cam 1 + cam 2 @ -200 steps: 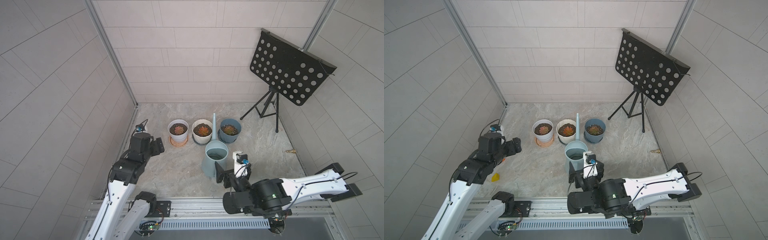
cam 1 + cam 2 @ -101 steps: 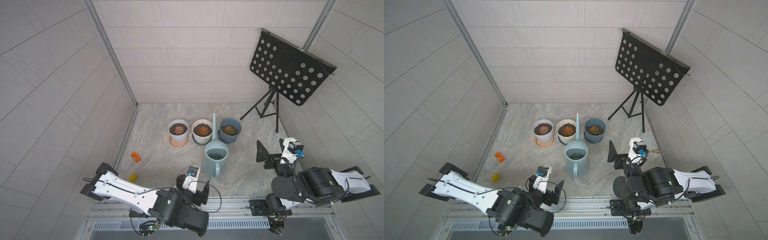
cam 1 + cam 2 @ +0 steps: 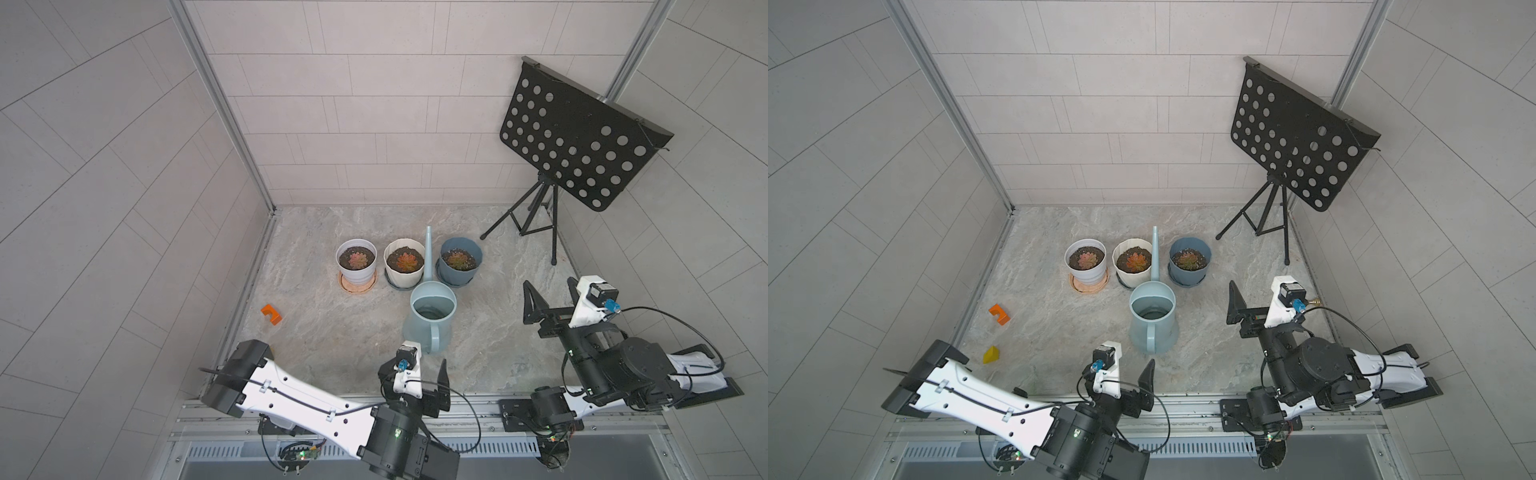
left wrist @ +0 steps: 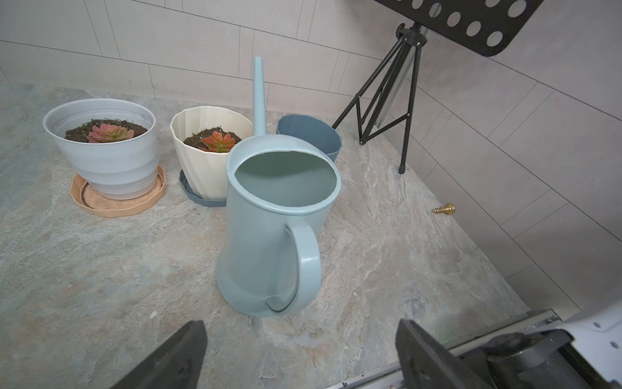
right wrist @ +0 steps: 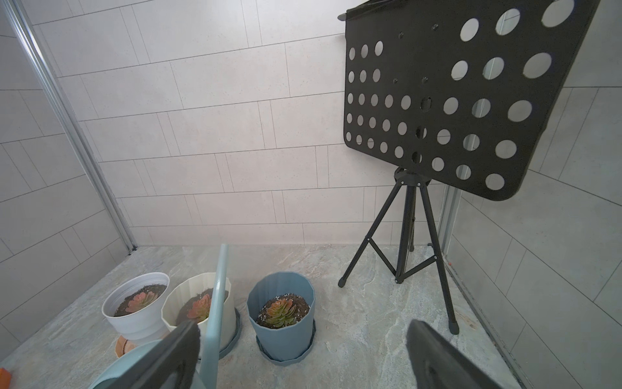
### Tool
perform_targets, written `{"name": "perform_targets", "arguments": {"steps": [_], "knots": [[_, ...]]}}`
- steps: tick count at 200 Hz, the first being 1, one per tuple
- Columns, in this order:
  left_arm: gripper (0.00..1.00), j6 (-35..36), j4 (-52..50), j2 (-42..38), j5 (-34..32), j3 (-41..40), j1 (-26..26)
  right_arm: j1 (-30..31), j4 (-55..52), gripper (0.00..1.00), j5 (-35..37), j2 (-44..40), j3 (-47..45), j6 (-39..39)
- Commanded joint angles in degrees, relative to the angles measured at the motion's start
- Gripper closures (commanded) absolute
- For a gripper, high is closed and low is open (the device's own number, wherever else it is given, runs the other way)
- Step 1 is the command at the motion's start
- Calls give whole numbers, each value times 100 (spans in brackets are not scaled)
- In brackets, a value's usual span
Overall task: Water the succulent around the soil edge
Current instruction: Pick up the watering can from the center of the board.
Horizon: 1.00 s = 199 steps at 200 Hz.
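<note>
A grey, veined, stone-look table [image 3: 332,332] is lying boxed in by pale matte tiled walls [image 3: 374,104]. A black perforated stand [image 3: 582,153] is standing on its tripod in the far right corner. Three rosette succulents [image 3: 405,262] are sitting in a row of ribbed and faceted pots [image 3: 356,274] mid-table, and the pale blue can [image 3: 432,322] is standing upright just before them. The left gripper [image 4: 301,336] is hanging wide open near the can's handle, the right gripper [image 3: 549,291] gaping wide off to the side, both empty.

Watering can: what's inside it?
In both top views the watering can is open-topped, with a darker pool low inside that looks like water. In the left wrist view only its bare inner wall shows; the near rim hides the bottom.
</note>
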Motion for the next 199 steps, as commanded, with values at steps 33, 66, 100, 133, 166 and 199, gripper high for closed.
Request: {"name": "perform_targets", "arguments": {"steps": [33,66,100,133,166,199], "knots": [[5,1385,1554,361,663,-36,635,15,-713,0,997,-92,213,496],[5,1825,2022,533,933,-122,980,-1,-783,0,1052,-188,210,539],[5,2140,2205,681,997,-138,1267,6,-818,0,1078,-223,254,533],[7,2472,2355,865,1036,-123,1520,-4,-827,0,1105,-301,220,567],[16,2808,2446,987,1023,-89,1712,-3,-836,0,1113,-309,221,575],[39,3024,2632,936,1056,-213,1881,-4,-836,0,1113,-302,230,573]]}}
